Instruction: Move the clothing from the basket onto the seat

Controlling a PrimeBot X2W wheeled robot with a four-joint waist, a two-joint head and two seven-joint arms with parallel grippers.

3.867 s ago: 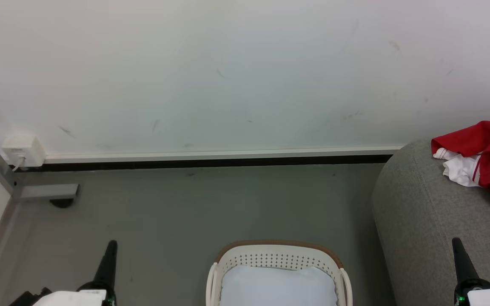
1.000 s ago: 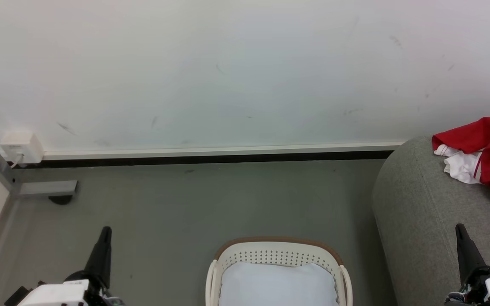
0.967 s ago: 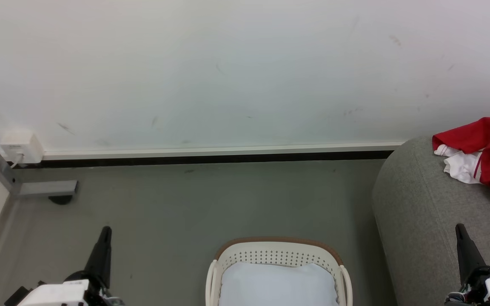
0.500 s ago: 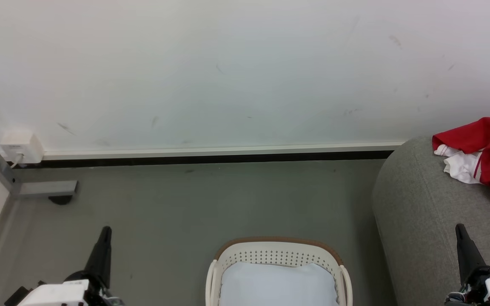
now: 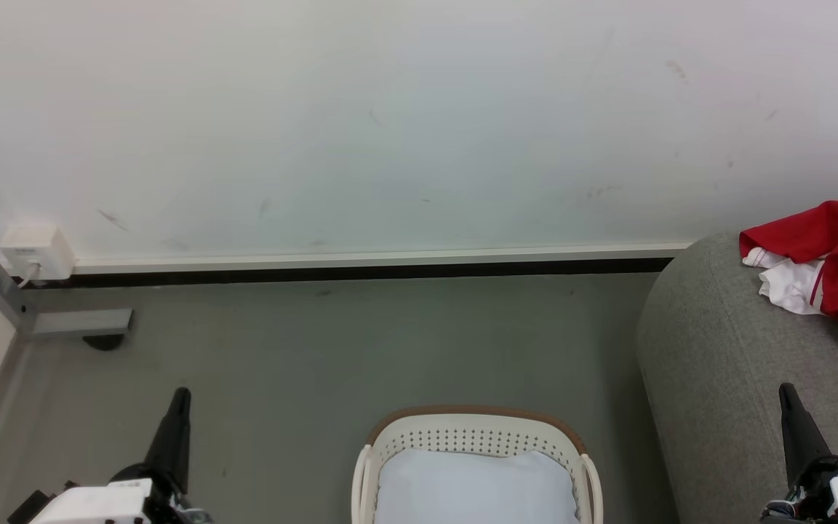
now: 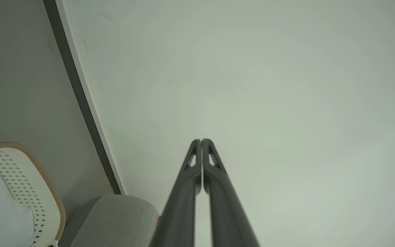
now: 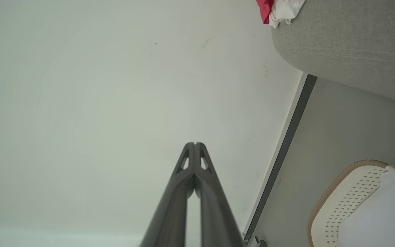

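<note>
- The clothing (image 5: 837, 255), red with a white part, lies crumpled on the seat (image 5: 724, 364), at the right near the wall (image 5: 390, 131).
- The basket (image 5: 473, 435) stands on the floor (image 5: 332, 342) just left of the seat's rounded end; a white lining (image 5: 473, 487) shows inside.
- The left claw (image 5: 181, 397) and right claw (image 5: 785, 391) both have their fingers pressed together, gripping nothing, on either side of the basket.
- A socket box (image 5: 35, 251) sits above the dark skirting (image 5: 361, 275) at the far left.
</note>
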